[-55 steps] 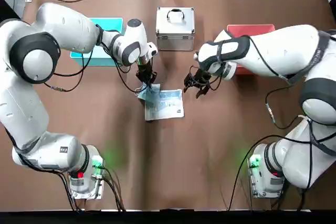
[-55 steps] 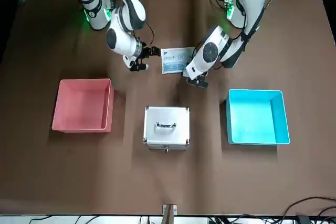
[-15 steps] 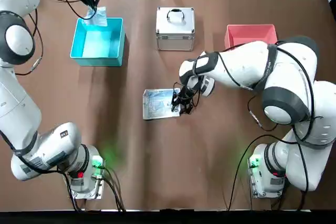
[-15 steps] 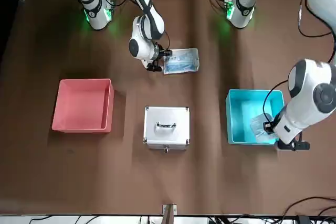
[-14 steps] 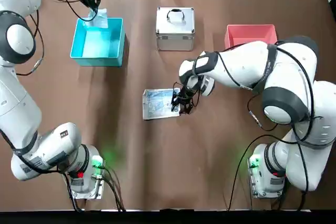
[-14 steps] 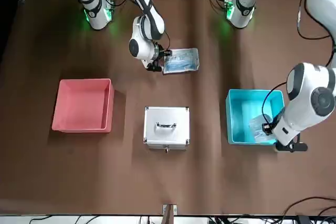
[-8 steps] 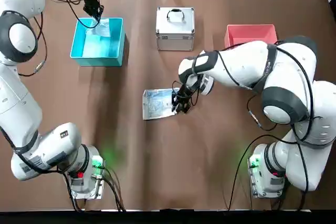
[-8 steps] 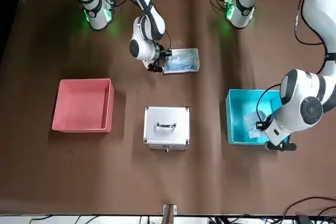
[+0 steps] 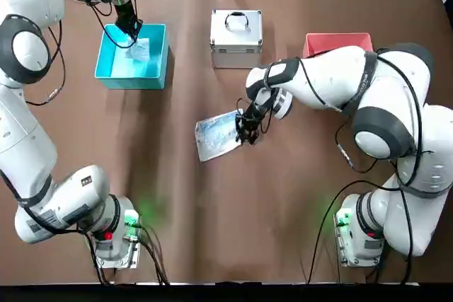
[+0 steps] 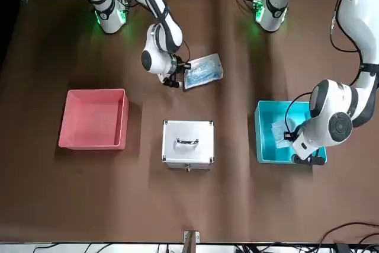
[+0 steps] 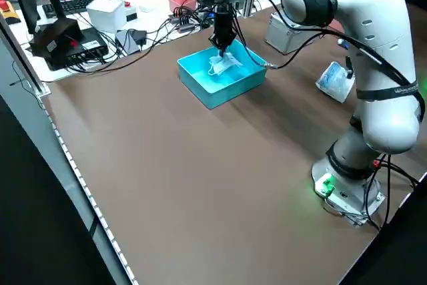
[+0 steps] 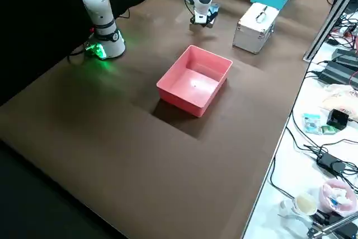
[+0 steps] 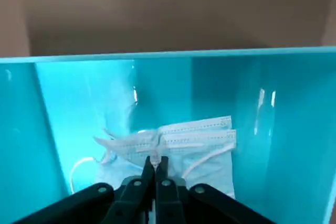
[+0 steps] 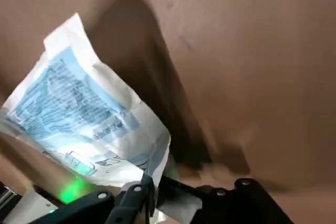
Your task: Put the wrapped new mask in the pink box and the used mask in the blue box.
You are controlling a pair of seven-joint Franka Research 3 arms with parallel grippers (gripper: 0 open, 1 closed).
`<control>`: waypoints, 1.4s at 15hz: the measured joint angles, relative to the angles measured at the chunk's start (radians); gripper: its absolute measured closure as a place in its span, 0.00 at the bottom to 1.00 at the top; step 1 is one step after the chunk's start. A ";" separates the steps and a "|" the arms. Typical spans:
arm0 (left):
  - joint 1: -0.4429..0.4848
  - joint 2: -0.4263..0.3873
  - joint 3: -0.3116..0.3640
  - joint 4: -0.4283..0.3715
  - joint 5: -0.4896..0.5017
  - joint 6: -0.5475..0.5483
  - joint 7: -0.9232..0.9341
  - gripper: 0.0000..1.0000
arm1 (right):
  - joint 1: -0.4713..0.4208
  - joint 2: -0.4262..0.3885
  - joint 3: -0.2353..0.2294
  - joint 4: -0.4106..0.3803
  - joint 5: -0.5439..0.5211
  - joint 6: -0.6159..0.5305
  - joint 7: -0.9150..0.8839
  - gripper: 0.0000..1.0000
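In the top view we see our left gripper [image 9: 132, 30] at the upper left, lowered into the blue box [image 9: 157, 56], jaws pinched tight on the used mask [image 9: 139, 49], which hangs inside the box; at centre frame our right gripper [image 9: 247, 132] clamps the edge of the wrapped new mask [image 9: 217, 134], tilted off the table [image 9: 226, 217]; the pink box [image 9: 337, 42] sits at the upper right, beside a silver case [image 9: 236, 37].

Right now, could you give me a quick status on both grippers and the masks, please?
Left gripper shut on used mask, inside blue box. Right gripper shut on wrapped new mask, lifted. Pink box empty; silver case between the boxes.
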 joint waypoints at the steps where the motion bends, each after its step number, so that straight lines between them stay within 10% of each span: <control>1: 0.000 0.005 0.000 0.000 0.000 0.000 0.001 0.89 | -0.014 0.000 -0.003 0.000 0.000 -0.017 0.000 0.98; 13: 0.095 -0.118 -0.042 0.080 -0.008 -0.007 0.103 0.00 | -0.363 -0.225 -0.071 -0.008 -0.380 -0.538 0.067 0.98; 21: 0.096 -0.321 -0.092 0.173 -0.129 -0.215 0.103 0.00 | -0.800 -0.286 -0.090 0.298 -0.604 -0.979 0.094 0.98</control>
